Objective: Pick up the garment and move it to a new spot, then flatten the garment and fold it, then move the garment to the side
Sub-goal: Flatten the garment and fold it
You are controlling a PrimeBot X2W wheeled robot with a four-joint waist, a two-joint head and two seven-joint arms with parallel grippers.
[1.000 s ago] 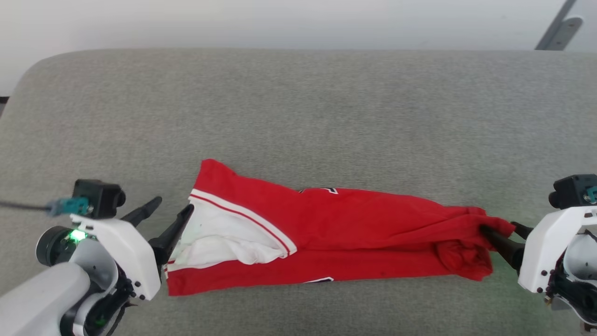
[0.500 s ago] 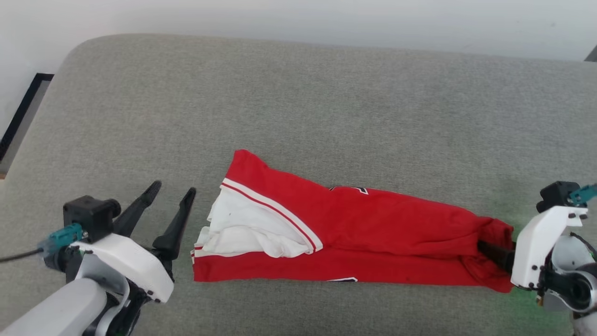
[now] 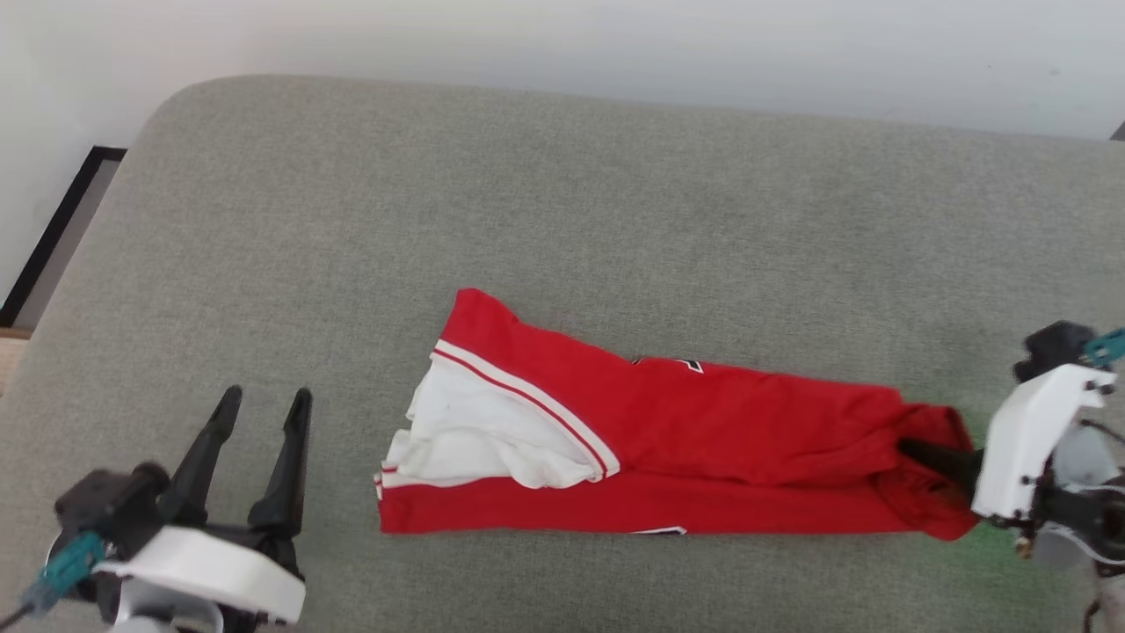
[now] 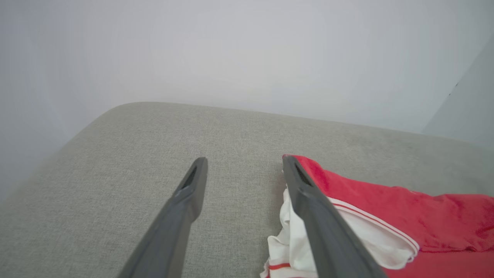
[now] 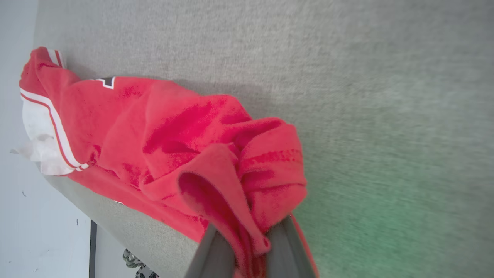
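- Our right claw (image 3: pixel 914 453) is clamped on the garment (image 3: pixel 721 431), which lies near the grey cushion's (image 3: pixel 527 193) front edge; we fear this bunched pinch may slip.
- Our left claw (image 3: pixel 264 406) stands apart, empty; one-sided pulling may drag the folds open.

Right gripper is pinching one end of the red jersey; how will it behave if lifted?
Likely floppy: the garment bunches in soft folds where the right gripper pinches it, so it should sag. Probably light, thin cloth. Its far white end, lying free, may drag across the grey cushion.
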